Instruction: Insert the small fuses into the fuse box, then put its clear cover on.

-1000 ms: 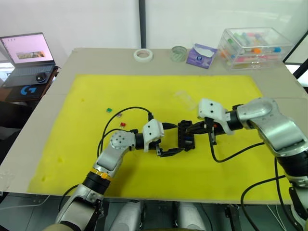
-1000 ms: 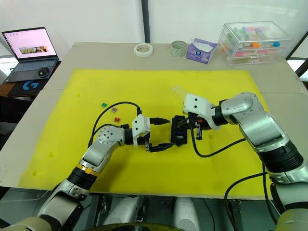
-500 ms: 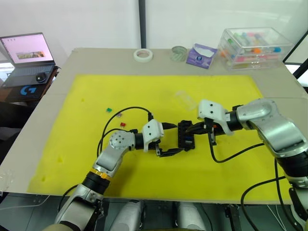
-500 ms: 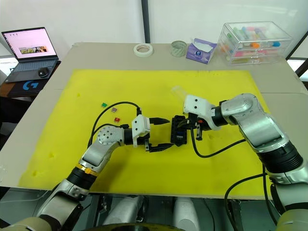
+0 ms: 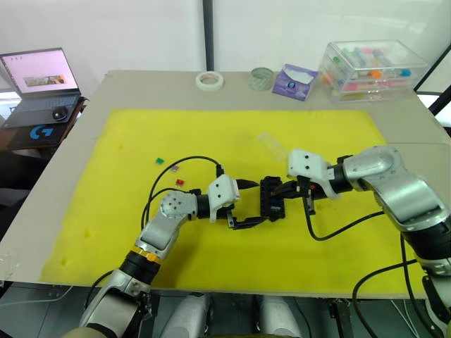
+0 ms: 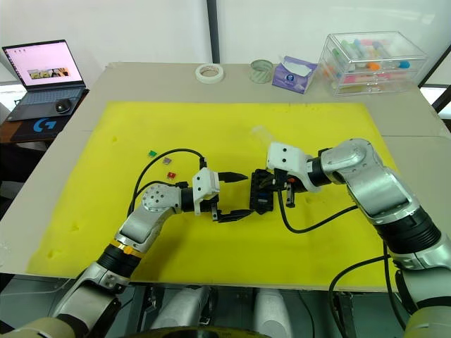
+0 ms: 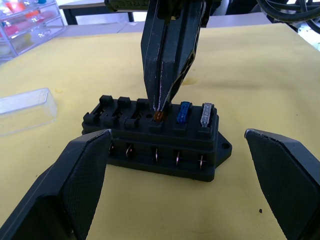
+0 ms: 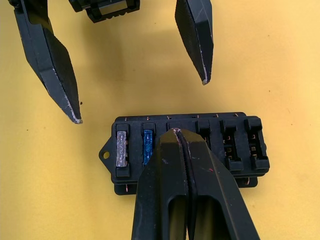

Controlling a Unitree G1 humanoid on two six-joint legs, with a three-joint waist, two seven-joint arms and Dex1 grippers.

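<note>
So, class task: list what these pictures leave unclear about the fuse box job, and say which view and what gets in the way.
- Third slot of the fuse box: in the right wrist view the right end effector covers it.
- Orange fuse: in the left wrist view the closed fingers hide most of it, so its seating depth is unclear.
- Loose fuses on the mat: in the head views too small to read.
- Clear cover: cut off by the left wrist view's edge.
</note>
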